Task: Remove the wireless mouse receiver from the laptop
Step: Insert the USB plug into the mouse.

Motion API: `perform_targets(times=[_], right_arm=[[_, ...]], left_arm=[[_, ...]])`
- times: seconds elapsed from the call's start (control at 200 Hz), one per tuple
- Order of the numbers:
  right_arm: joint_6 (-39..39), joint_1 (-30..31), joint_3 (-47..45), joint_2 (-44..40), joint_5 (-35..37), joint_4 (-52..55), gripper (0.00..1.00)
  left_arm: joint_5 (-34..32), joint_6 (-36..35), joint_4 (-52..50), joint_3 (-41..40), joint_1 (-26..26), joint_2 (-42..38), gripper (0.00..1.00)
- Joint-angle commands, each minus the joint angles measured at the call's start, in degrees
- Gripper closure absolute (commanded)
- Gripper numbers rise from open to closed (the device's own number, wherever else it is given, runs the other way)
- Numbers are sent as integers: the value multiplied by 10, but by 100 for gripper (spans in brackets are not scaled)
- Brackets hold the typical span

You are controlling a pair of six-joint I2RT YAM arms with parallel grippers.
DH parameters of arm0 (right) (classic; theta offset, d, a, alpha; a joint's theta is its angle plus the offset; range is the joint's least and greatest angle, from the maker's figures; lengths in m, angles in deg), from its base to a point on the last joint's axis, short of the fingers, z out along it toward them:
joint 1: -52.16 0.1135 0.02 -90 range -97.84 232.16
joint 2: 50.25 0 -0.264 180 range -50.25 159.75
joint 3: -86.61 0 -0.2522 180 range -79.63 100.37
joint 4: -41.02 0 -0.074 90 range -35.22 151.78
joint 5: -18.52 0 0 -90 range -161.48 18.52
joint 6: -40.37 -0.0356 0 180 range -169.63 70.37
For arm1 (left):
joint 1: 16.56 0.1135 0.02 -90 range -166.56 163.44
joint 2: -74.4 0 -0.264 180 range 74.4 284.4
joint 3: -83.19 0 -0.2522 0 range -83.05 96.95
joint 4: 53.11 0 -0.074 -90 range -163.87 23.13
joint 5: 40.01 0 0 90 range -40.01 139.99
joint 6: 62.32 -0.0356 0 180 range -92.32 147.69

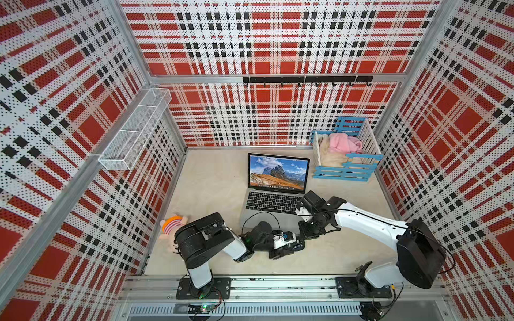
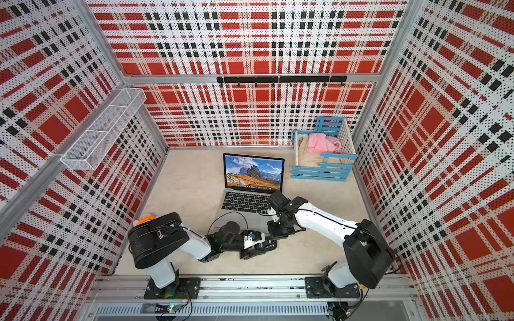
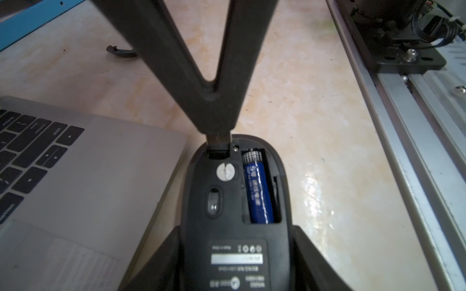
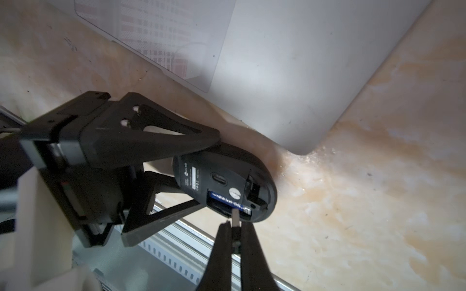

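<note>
The silver-grey laptop stands open mid-table, and its front corner shows in both wrist views. Just in front of that corner my left gripper is shut on a black mouse, turned underside up with a blue battery showing. The right gripper is shut on the wireless mouse receiver. Its pale plug sticks out of the fingertips, right at the small slot in the mouse's underside. No part of the receiver touches the laptop.
A curved black cover piece lies on the table beyond the mouse. A blue slatted crate with pink cloth sits at the back right. A plush toy lies at the left. The aluminium rail runs along the front edge.
</note>
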Motion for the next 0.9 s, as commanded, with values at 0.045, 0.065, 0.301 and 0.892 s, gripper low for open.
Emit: perform_targets(times=[0.045, 0.065, 0.301, 0.892], right_arm=[[-4, 1, -14, 10, -4, -24, 100], [-4, 1, -15, 10, -3, -25, 100], [5, 1, -17, 20, 8, -29, 100], [30, -23, -15, 44, 5, -37, 100]], left_arm=[[-2, -13, -29, 9, 3, -11, 62], [-2, -14, -30, 9, 3, -12, 62], [1, -21, -37, 10, 6, -12, 62], [8, -36, -61, 15, 13, -11, 62]])
